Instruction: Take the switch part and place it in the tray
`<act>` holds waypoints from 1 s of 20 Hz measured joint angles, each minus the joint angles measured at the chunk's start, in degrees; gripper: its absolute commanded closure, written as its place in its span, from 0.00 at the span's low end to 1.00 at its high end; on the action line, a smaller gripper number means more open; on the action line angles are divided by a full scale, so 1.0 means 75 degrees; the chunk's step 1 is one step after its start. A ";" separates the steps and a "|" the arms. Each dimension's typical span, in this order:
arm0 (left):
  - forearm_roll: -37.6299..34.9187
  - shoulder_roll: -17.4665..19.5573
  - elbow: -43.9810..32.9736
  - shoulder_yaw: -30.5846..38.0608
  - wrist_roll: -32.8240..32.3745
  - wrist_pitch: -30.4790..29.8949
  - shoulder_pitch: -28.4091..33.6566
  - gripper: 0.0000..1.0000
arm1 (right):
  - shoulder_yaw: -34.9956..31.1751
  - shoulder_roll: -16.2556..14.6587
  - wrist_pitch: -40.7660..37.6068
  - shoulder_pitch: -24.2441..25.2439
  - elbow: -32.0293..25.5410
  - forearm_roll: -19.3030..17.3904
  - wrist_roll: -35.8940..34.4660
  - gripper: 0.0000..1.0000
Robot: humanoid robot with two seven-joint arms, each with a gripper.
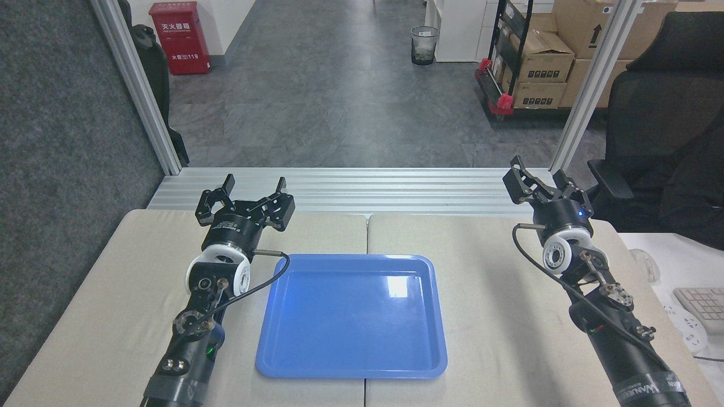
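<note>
The glossy blue tray (350, 316) lies flat at the middle of the beige table, with nothing in it. My left gripper (254, 184) hovers past the tray's far left corner, fingers spread open and holding nothing. Off to the far right, my right gripper (542, 173) is raised near the table's back edge, also open and holding nothing. The switch part is not in view anywhere on the table.
The table (498, 294) is made of two beige pads with a seam down the middle. A ribbed aluminium rail (362, 189) and two slanted frame posts run along its back. A black office chair (667, 141), a keyboard (704, 305) and a power strip sit at the right.
</note>
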 measured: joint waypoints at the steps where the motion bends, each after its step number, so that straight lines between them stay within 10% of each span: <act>1: -0.0009 -0.0012 0.0009 -0.0004 0.0009 0.0005 -0.0020 0.00 | 0.0000 0.0000 0.0000 0.0000 0.0000 0.0000 0.0000 0.01; 20: -0.0025 -0.0125 0.0001 -0.0039 0.0485 0.0506 -0.0133 0.00 | 0.0000 0.0000 0.0000 0.0000 0.0000 0.0000 0.0000 0.01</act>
